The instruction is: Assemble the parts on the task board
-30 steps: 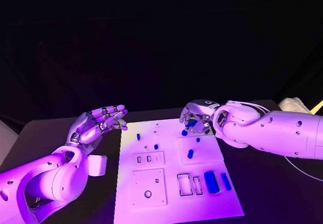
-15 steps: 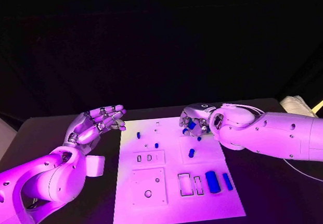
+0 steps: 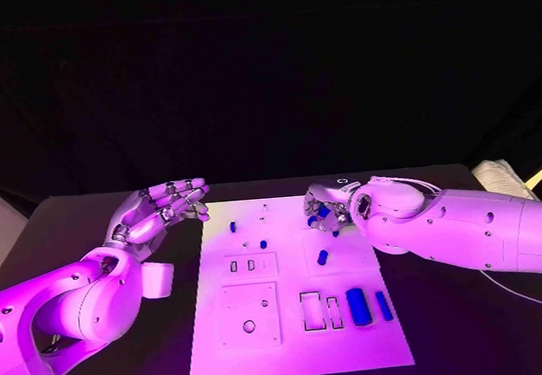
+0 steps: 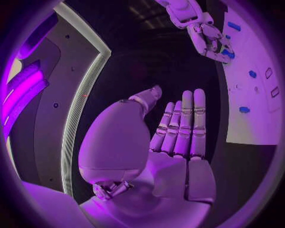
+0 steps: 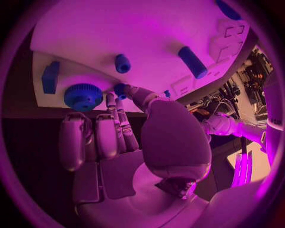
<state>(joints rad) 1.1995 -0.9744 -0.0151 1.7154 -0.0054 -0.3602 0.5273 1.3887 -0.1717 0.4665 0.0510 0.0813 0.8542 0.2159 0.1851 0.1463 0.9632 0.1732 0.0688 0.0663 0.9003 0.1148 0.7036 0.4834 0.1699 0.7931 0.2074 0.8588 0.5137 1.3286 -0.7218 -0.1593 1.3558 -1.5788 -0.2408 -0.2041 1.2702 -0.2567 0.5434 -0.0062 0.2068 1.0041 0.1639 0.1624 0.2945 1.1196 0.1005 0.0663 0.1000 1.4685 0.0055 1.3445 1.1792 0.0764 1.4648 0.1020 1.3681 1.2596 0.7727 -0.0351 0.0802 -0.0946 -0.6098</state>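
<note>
1. Black counter (image 3: 109, 209) carries the white task board (image 3: 296, 343).
2. My right robot hand (image 3: 329, 205) has crept along the board's far edge, pinching a small blue peg (image 5: 121, 90).
3. My left robot hand (image 3: 159, 209) stays spread, empty.

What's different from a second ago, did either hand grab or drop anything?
The right hand has eased a little toward the task board at its far right corner, its fingertips by a small blue peg; whether it holds it is unclear. The left hand stays raised and empty beside the board. Parts unchanged.
</note>
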